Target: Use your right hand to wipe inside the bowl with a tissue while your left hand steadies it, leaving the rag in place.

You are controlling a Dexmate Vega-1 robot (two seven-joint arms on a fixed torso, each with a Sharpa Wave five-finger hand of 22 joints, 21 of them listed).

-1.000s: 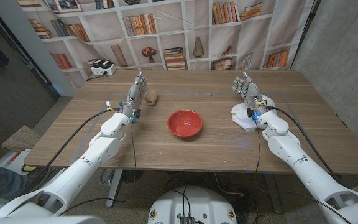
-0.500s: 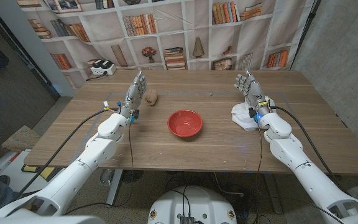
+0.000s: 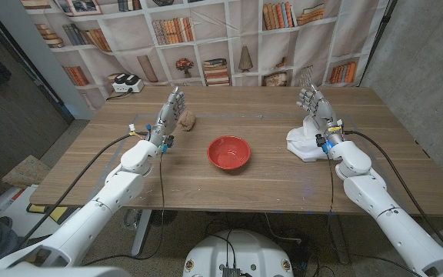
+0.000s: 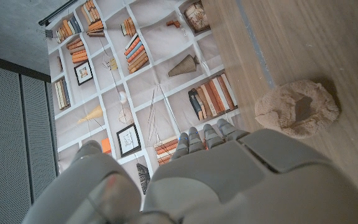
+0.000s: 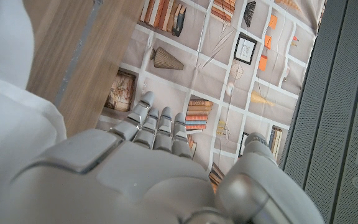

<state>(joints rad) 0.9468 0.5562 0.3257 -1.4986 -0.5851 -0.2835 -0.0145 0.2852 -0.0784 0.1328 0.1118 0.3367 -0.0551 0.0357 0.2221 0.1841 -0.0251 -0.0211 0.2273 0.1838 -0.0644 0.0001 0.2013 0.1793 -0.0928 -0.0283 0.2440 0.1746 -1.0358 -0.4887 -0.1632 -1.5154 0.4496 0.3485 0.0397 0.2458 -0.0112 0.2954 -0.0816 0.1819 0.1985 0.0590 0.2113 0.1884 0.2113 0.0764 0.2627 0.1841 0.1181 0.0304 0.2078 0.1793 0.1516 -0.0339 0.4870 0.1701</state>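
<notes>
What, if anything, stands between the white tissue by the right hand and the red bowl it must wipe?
Nothing visible does. In the head view the tissue lies beside the right hand, and only bare table separates it from the bowl. The brown rag sits apart, by the left hand.

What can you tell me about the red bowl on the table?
The red bowl is round and shallow, smooth and a bit shiny like plastic. It sits upright near the middle of the wooden table, and its inside looks empty. Nothing touches it: both robot hands are off to its sides, well apart from it.
</notes>
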